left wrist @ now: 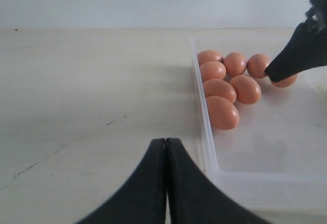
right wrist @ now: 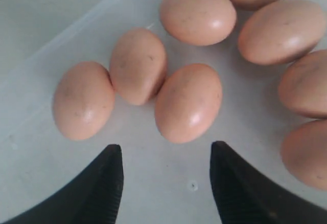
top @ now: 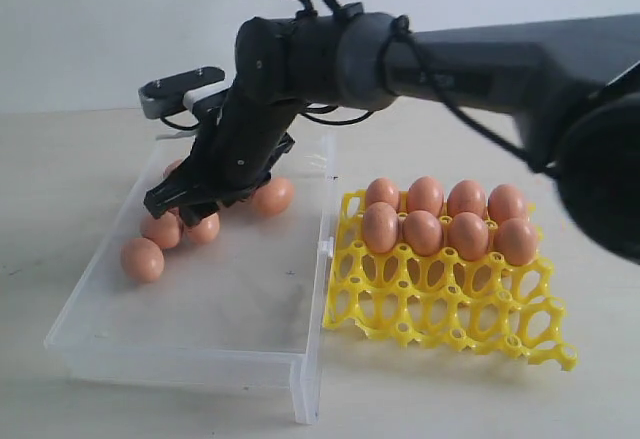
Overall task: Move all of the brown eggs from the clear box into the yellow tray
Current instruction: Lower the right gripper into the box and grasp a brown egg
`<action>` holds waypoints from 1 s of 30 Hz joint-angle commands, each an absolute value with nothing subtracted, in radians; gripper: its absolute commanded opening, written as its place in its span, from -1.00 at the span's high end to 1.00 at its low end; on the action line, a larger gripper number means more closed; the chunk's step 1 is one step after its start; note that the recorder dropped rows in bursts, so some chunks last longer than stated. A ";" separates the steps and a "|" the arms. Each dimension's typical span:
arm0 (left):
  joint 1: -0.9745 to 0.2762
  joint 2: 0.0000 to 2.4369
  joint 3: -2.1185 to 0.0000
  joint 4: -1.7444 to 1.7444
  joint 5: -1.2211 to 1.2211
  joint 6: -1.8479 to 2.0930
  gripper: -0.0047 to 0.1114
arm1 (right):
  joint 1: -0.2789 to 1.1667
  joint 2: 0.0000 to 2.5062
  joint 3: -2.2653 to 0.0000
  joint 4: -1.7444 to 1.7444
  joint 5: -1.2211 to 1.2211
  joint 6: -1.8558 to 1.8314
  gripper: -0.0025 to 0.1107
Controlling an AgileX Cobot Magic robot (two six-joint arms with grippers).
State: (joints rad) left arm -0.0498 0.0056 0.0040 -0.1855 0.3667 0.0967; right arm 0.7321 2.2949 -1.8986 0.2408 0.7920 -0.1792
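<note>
Several brown eggs (top: 142, 258) lie loose at the far left end of the clear box (top: 240, 344). My right gripper (top: 185, 202) reaches across into the box and hovers just above them, open and empty. In the right wrist view its gripper (right wrist: 166, 152) faces one egg (right wrist: 188, 102), which lies just beyond the tips. The yellow tray (top: 450, 304) stands to the right of the box with several brown eggs (top: 468, 234) in its two back rows. My left gripper (left wrist: 166, 141) is shut with nothing in it, over bare table beside the box (left wrist: 204, 132).
The pale table (top: 60, 159) spreads around both containers. The right arm (top: 480, 59) stretches over the tray's back rows to the box. The box's near half (top: 230, 299) holds no eggs. A small latch (top: 324, 247) sits between box and tray.
</note>
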 commanded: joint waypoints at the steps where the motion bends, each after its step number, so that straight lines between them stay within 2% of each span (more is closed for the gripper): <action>1: -0.049 0.000 0.000 -0.188 0.363 0.099 0.92 | 0.732 2.440 -2.114 0.196 0.958 -0.125 0.07; 9: -0.049 0.000 0.000 -0.188 0.363 0.099 0.92 | 0.726 2.561 -2.334 0.202 1.031 -0.030 0.07; 30: -0.049 0.000 0.000 -0.188 0.363 0.099 0.92 | 0.721 2.628 -2.353 0.199 0.989 0.012 0.07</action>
